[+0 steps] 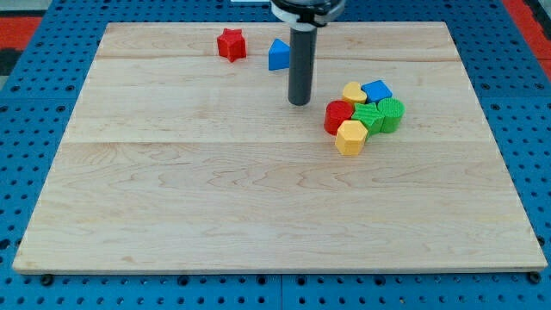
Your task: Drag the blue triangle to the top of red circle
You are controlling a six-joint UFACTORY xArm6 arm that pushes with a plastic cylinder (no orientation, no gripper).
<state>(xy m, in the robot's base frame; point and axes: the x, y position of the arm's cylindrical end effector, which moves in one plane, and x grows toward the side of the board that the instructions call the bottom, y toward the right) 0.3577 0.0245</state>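
You are looking down on a pale wooden worktop [172, 198] that sits on a blue perforated base [26, 77]. Eight blocks lie on it, in two groups.

In the upper middle of the frame there are two loose blocks: one red star [231, 44] and, to its right and apart from it, one blue triangle [278, 55].

At the right of centre six blocks are packed together, touching. Counted by colour: one red circle [337, 116] on the cluster's left side, one yellow heart [353, 92] at its upper edge, one blue cube-like block [377, 89] just right of the heart, one yellow hexagon [350, 137] at the lower edge, and green pieces [381, 114] on the right side. The green reads as two blocks pressed together, which makes the total eight, but you cannot tell their shapes for sure.

That gives two reds, two blues, two yellows and two greens.

Your tool is a plain dark rod with nothing to open or close, and it holds nothing. My tip [299, 102] rests on the worktop just below and to the right of the blue triangle, between it and the red circle, touching neither.
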